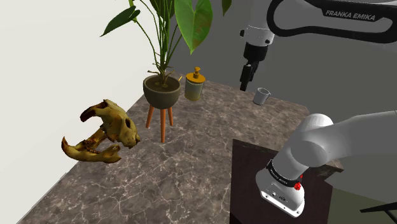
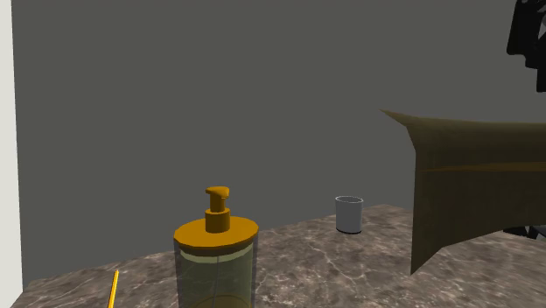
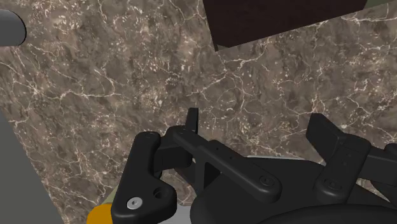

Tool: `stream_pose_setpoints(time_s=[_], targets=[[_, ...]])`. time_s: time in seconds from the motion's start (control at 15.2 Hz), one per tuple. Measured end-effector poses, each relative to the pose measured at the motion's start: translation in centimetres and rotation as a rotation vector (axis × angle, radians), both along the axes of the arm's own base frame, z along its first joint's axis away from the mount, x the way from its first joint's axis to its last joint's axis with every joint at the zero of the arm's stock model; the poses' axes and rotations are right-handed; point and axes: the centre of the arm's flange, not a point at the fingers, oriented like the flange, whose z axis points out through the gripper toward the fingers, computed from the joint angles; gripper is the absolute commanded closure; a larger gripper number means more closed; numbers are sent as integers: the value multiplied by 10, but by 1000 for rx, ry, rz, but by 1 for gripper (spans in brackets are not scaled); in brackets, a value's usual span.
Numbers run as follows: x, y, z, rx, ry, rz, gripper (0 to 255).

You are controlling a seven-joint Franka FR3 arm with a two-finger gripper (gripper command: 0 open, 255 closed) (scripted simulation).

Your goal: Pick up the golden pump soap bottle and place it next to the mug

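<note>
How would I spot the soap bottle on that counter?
On the marble counter, find the leafy potted plant on orange legs. Just to its right in the shoulder view stands the soap bottle, squat and see-through. Its golden lid and pump set it apart from the plain grey mug farther right.

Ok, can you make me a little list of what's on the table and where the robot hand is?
soap bottle: gold pump top, upright beside the potted plant
mug: grey, apart from the bottle
skull: yellowish, at the edge of the table
gripper: open, up in the air near the mug, holding nothing
</note>
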Motion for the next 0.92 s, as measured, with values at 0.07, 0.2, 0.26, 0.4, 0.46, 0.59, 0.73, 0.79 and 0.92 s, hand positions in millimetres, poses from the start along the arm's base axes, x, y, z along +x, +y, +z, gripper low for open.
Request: stream_pose_setpoints(time_s=[0.07,0.2,0.26,0.4,0.46,0.59,0.73,0.79,0.92], targets=[[0,0,0,0,0,0,0],[14,-2,-3,-3,-3,-1,0],[22,-8,-8,-5,-4,-1,0],[43,-17,-17,-10,-8,-2,0],[55,-22,-20,-12,-10,-3,0],[78,-29,-25,-18,-15,-3,0],[102,-37,-35,-23,-19,-5,0],[114,-41,-39,-25,-22,-5,0],[138,-48,-48,-31,-26,-5,0]])
